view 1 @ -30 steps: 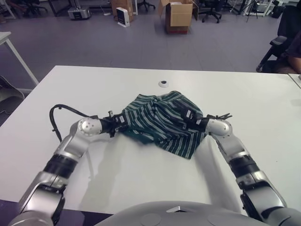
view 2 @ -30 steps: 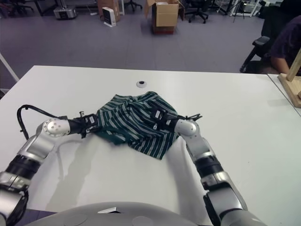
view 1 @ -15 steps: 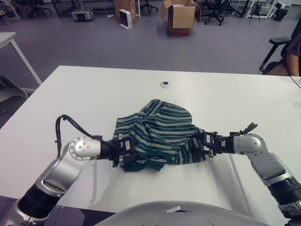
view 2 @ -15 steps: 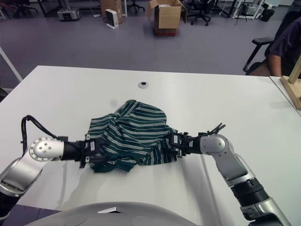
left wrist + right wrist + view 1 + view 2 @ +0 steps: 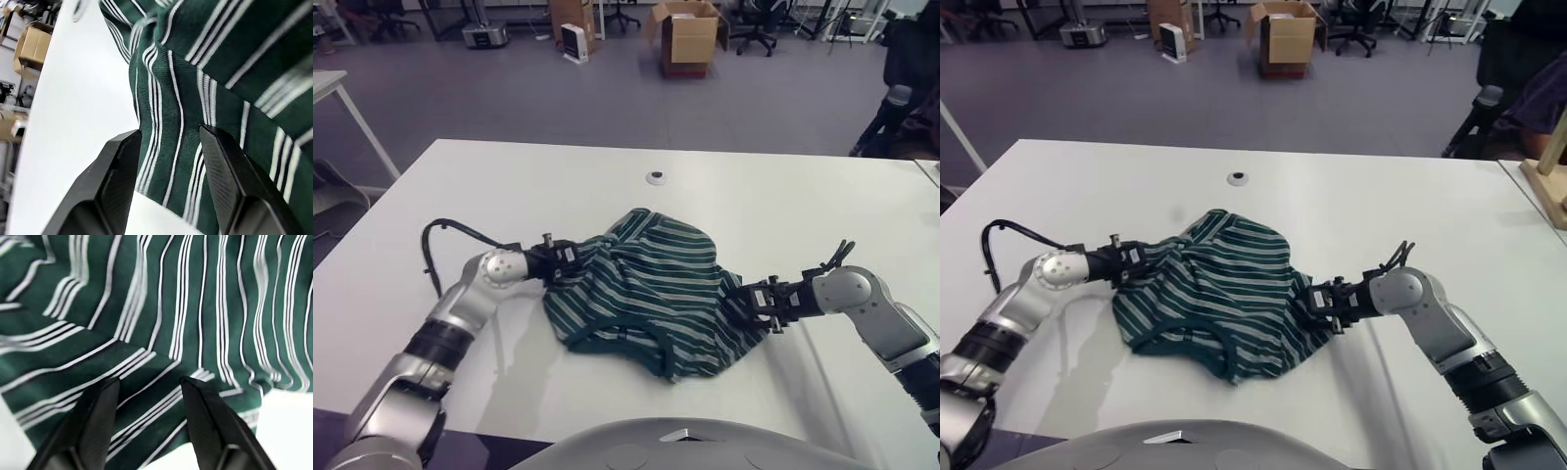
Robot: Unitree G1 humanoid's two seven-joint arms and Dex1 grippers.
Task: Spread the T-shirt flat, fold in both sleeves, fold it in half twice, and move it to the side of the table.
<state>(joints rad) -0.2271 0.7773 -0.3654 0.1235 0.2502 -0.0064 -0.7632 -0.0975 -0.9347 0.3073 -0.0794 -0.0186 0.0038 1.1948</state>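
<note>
Head view: the shirt [image 5: 646, 294], green with white stripes, lies crumpled mid-bench [image 5: 783, 206], a little toward the near edge. The left gripper [image 5: 570, 257] lies at the shirt's left edge, touching the cloth. The right gripper [image 5: 744, 302] is at the shirt's right edge, closer to the near edge of the bench, also touching it. A small round disc [image 5: 654, 177] sits on the bench beyond the shirt, apart from it.

Left wrist view: the left gripper's [image 5: 170, 134] black fingers [image 5: 117, 181] are moderately parted, with a rippled edge of the shirt [image 5: 220, 63] in the gap between them.

Right wrist view: the right gripper's [image 5: 149, 382] fingers [image 5: 98, 421] are parted about as far. The shirt's [image 5: 195, 308] hem runs across the gap, and bare bench [image 5: 293, 431] shows just past it.
</note>
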